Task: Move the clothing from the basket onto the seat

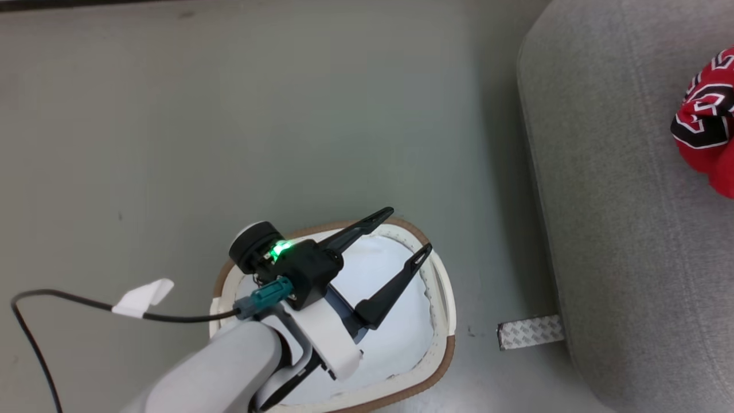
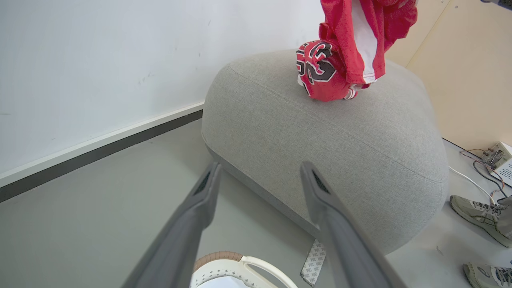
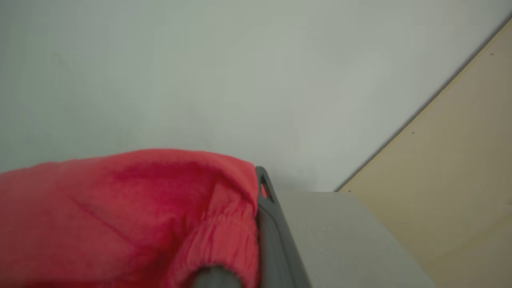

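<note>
Here, the left gripper (image 1: 408, 230) hangs over the basket (image 1: 451, 350) at the bottom middle of the head view. Its two dark fingers are spread wide apart and hold nothing. The inside of the basket looks white and bare where it can be seen. A black cable (image 1: 86, 304) with a white tag runs off to the left across the grey floor (image 1: 287, 115).

The big grey seat (image 1: 631, 229) takes up the right side of the head view. The red top with numbers (image 1: 702, 132) lies bunched up on it at the far right edge. A short strip of tape (image 1: 530, 331) sits on the floor, touching the seat, near the basket.

In the left wrist view, the red top with numbers (image 2: 320, 76) sits on the seat near the top middle. The red garment with a white stripe (image 2: 360, 36) hangs down from the top edge, right over it. Whether the two touch is hard to tell. Two shoes (image 2: 480, 214) show at the lower right.

In the right wrist view, the right gripper (image 3: 240, 208) pinches red cloth at the lower left. One dark finger (image 3: 269, 216) shows beside the cloth, and the cloth covers the rest.
</note>
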You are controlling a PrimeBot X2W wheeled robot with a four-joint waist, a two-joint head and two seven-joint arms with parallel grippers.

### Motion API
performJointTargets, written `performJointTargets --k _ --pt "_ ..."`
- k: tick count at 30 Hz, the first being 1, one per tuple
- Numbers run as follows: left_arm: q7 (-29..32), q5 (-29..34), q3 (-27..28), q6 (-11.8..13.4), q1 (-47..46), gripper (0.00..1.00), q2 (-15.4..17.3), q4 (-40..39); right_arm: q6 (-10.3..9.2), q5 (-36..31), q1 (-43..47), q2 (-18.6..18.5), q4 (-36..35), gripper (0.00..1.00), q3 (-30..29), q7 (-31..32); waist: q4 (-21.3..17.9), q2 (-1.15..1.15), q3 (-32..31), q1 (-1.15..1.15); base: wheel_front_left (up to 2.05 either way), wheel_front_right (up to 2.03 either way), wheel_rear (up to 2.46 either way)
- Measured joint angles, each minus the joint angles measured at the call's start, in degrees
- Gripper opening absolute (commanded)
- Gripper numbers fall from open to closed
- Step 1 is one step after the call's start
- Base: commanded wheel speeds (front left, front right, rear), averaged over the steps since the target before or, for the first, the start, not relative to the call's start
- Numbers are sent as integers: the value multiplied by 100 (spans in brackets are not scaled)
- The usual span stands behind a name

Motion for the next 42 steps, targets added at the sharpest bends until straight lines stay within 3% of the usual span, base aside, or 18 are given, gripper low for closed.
performJointTargets --k 8,16,18,19,20,25,29,37,42 --pt "67 1 48 36 -76 100 160 -186 0 -493 40 243 706 0 -285 602 118 0 434 0 0 0 0" --pt "93 27 88 86 -136 100 263 -316 0 -646 120 742 858 0 -338 1473 94 0 617 0 0 0 0" --pt "89 27 89 87 -145 100 260 -310 0 -709 116 775 845 32 -388 1534 86 0 574 0 0 0 0" --pt "77 27 88 96 -144 100 257 -303 0 -734 116 799 842 60 -415 1588 82 0 544 0 0 0 0" --pt "67 27 81 97 -144 100 246 -293 0 -784 117 808 837 100 -414 1645 79 0 509 0 0 0 0" --pt "7 8 63 103 -136 100 174 -196 0 -797 120 800 817 100 -321 1855 60 0 282 0 0 0 0" --pt "-129 -82 55 153 -64 100 91 -25 1 -474 357 773 856 100 71 2217 43 0 -25 0 0 0 0" --pt "-350 -290 153 311 271 100 -54 378 0 520 970 89 388 100 978 2508 -15 0 -863 -1 0 0 0" --pt "-495 -504 396 465 407 100 -135 561 0 1214 1168 -343 -26 100 1444 2243 -14 0 -1404 -1 0 0 0"
